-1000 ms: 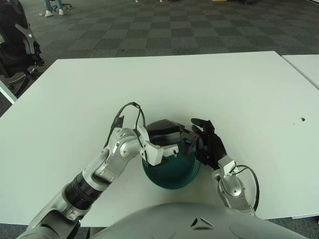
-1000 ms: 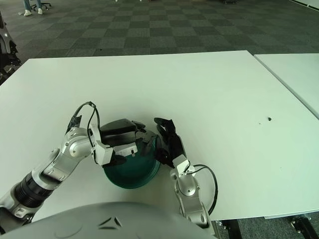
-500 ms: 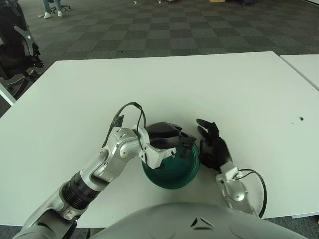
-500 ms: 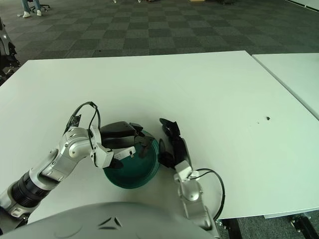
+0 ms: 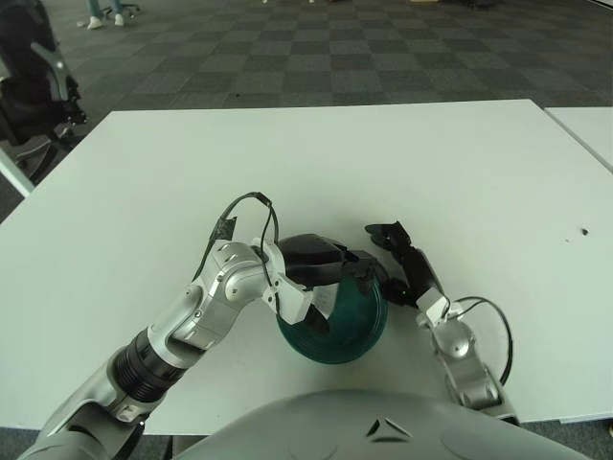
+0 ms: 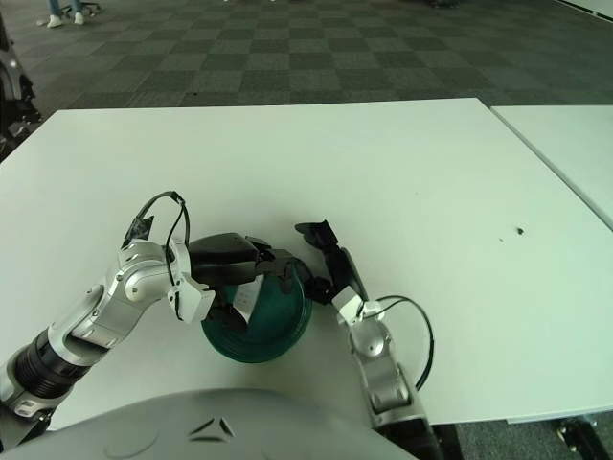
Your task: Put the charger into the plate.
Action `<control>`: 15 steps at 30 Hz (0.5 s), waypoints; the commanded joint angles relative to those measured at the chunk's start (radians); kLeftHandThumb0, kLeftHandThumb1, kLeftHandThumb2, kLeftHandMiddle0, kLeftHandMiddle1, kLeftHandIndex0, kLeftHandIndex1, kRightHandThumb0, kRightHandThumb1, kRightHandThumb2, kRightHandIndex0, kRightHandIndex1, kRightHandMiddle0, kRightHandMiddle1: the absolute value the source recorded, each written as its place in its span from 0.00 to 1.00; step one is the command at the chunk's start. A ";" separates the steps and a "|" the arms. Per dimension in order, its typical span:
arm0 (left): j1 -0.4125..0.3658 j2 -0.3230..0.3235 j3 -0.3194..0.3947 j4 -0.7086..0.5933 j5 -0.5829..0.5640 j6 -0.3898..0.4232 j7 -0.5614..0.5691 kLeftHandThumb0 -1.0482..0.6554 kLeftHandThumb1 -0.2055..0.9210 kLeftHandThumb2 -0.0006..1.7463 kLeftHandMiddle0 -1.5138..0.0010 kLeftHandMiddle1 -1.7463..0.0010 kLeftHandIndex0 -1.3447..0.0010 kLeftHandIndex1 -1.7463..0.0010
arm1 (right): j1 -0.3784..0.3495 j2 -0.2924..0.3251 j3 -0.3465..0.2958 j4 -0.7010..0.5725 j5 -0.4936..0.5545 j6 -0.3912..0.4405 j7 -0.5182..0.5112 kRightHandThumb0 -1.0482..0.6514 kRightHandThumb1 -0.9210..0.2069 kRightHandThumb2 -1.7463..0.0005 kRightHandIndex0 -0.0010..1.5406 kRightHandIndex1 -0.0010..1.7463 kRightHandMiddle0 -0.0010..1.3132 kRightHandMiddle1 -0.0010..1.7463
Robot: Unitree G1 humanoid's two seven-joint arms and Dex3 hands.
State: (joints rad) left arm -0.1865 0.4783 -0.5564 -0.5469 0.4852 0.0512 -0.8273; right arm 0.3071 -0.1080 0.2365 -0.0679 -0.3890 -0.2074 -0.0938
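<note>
Left eye view: a small white block charger (image 5: 324, 303) is let go by the opening left hand (image 5: 321, 273) in the round dark-teal plate (image 5: 354, 331) on the white table (image 5: 460, 172).

Right eye view: the right hand (image 6: 330, 268) is seen spread, just right of the plate.

1. You get bright, even light over the white table (image 5: 460, 163), with no glare on it.
2. Shadows are soft and faint; a dim one sits under the green plate (image 5: 359, 335).
3. Your view is sharp at the centre; the table's edges bow slightly.
</note>
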 commanded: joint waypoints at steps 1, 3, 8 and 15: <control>0.005 0.000 0.014 0.001 -0.028 -0.001 0.002 0.10 1.00 0.22 0.77 0.70 0.99 0.45 | 0.160 0.032 0.099 0.008 -0.088 -0.201 -0.158 0.16 0.00 0.56 0.17 0.31 0.03 0.55; 0.003 -0.008 0.019 0.009 -0.045 0.000 0.003 0.09 1.00 0.24 0.78 0.73 0.99 0.46 | 0.140 0.047 0.126 0.021 -0.046 -0.252 -0.141 0.17 0.00 0.58 0.18 0.40 0.04 0.62; 0.001 -0.023 0.036 0.036 -0.102 -0.005 0.015 0.05 1.00 0.30 0.80 0.76 1.00 0.48 | 0.144 0.038 0.141 -0.074 0.120 -0.265 -0.048 0.12 0.00 0.55 0.20 0.16 0.01 0.46; 0.020 -0.038 0.063 0.059 -0.160 -0.031 0.046 0.01 1.00 0.36 0.84 0.70 1.00 0.43 | 0.212 -0.082 -0.048 -0.215 0.328 -0.209 0.078 0.06 0.00 0.53 0.18 0.07 0.00 0.33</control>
State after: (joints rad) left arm -0.1684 0.4482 -0.5098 -0.5038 0.3505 0.0307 -0.8018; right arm 0.4711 -0.1318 0.2567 -0.2170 -0.0917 -0.4197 -0.0337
